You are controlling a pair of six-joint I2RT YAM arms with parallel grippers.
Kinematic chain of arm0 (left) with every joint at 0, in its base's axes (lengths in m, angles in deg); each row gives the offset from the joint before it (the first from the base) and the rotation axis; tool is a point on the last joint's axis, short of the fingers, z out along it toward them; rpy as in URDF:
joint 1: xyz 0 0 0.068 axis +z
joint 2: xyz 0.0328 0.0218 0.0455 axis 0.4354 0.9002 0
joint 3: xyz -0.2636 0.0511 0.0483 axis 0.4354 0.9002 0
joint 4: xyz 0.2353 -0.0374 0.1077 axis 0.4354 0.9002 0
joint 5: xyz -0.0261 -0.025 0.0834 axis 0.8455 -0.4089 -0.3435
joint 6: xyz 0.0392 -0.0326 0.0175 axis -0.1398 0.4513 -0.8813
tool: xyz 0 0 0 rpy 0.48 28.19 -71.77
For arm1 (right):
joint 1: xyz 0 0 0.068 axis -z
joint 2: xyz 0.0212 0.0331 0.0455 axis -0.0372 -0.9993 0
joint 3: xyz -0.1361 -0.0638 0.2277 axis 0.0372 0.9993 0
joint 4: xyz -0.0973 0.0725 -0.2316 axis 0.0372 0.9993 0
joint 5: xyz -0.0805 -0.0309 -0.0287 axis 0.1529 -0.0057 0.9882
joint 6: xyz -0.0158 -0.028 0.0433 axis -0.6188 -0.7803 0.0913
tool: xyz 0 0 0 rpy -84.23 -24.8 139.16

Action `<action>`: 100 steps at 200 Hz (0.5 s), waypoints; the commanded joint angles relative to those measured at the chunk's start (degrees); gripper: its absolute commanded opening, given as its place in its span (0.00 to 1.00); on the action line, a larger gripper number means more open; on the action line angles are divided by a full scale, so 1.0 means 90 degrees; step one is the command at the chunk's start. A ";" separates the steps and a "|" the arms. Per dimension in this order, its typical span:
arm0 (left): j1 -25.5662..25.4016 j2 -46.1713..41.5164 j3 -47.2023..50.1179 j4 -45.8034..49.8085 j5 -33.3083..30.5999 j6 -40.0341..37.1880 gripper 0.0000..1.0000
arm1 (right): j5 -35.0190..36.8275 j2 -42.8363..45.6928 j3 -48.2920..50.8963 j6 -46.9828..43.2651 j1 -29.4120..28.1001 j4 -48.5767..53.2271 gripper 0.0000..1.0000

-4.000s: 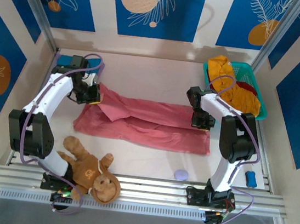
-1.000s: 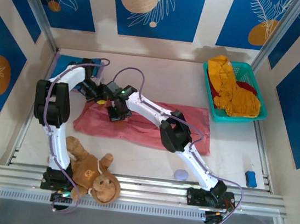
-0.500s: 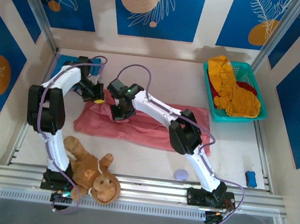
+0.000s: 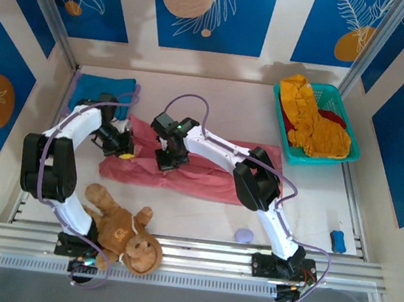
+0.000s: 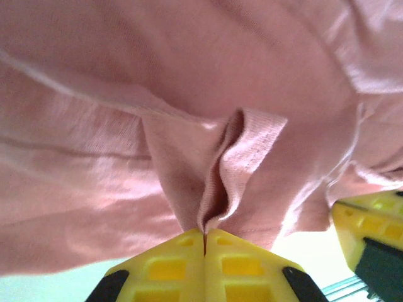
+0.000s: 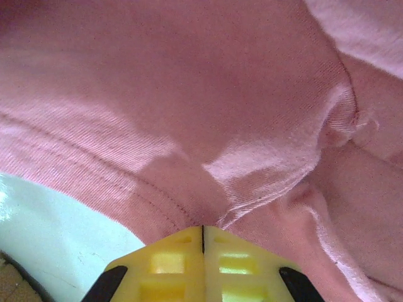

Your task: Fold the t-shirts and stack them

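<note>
From above, a pale surface (image 4: 223,105) sits between blue-patterned walls (image 4: 205,17). The pink shirt (image 4: 197,184) lies across its middle, with a blue shirt (image 4: 94,91) at the back left.

Left wrist: the left gripper (image 5: 204,234) pinches a pink fold.

Right wrist: the right gripper (image 6: 203,228) pinches the hem.

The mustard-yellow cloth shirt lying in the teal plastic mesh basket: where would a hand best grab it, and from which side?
Probably the bunched hump at the far end of the mustard-yellow cloth shirt, where it spills over the rim of the teal plastic mesh basket. Come straight down from above: the basket walls block the sides, and loose folds there offer a pinch.
</note>
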 commanded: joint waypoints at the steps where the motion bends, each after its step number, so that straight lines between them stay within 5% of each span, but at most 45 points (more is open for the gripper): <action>1: 0.0008 -0.0442 0.0250 0.0270 -0.0415 0.0024 0.00 | -0.0341 0.0346 0.0144 -0.0048 0.0007 0.0041 0.00; 46: 0.0008 -0.0871 0.0875 0.0174 -0.0504 0.0306 0.11 | -0.0488 0.0329 0.0174 -0.0116 0.0003 0.0151 0.00; 65: 0.0008 -0.1042 0.1104 0.0060 -0.0443 0.0478 0.40 | -0.0575 0.0339 0.0153 -0.0136 0.0012 0.0289 0.05; 100: 0.0008 -0.1407 0.1198 0.0149 -0.0635 0.0595 0.42 | -0.0582 0.0774 0.0541 -0.0150 0.0041 0.0112 0.19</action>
